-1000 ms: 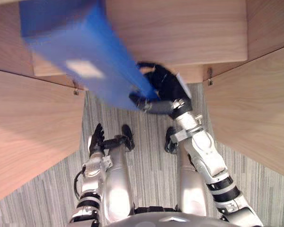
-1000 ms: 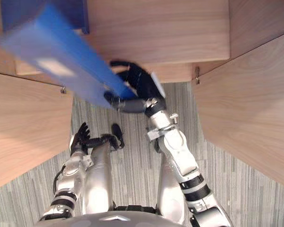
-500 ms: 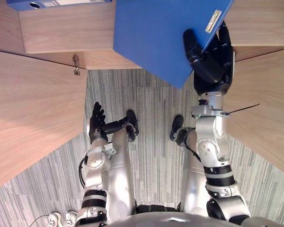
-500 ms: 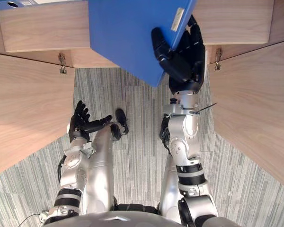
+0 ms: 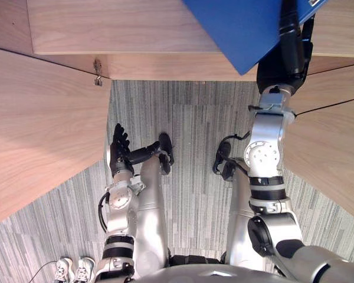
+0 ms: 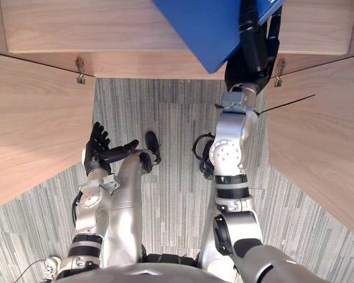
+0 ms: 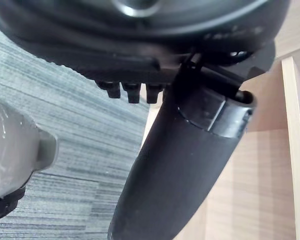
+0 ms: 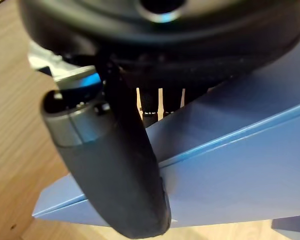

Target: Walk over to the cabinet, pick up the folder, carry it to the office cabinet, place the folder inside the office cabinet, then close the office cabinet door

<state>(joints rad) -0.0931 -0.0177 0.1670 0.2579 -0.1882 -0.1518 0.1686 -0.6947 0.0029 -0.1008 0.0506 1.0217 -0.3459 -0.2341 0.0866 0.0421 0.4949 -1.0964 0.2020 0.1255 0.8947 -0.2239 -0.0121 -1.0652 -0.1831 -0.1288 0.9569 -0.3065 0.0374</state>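
**Q:** What's the layout, biggest first?

**A:** The office cabinet (image 5: 135, 26) runs across the top of the frame as a pale wood panel. Its left door (image 5: 41, 130) is swung open down the left side and its right door (image 5: 336, 153) down the right. Grey striped floor (image 5: 194, 147) fills the middle between them.

**Q:** Where's the folder?

**A:** The blue folder (image 5: 242, 29) is in the upper right and runs off the top edge. Its lower corner hangs just past the cabinet's front edge. I can't tell how far in the rest is.

**Q:** And your hands?

**A:** My right hand (image 5: 280, 62) is raised at upper right and clamps the folder. In the right wrist view my thumb (image 8: 120, 165) lies across its blue face, with the fingers behind. My left hand (image 5: 119, 150) hangs low at centre left, fingers loose and spread, holding nothing.

**Q:** What step are you on, and how do you do it well?

**A:** I judge it's the placing, with the folder not seated yet. I should push straight in with the folder's edge level, so the low corner clears the shelf lip. I shouldn't let go until it rests on wood, since a thumb-side pinch on a slick cover could slip. I should also keep my forearm off the right door, which is near.

**Q:** Any small stuff?

**A:** There's a metal hinge (image 5: 97, 68) at the left door's top. A person's shoes (image 5: 71, 268) are at bottom left, well apart from me.
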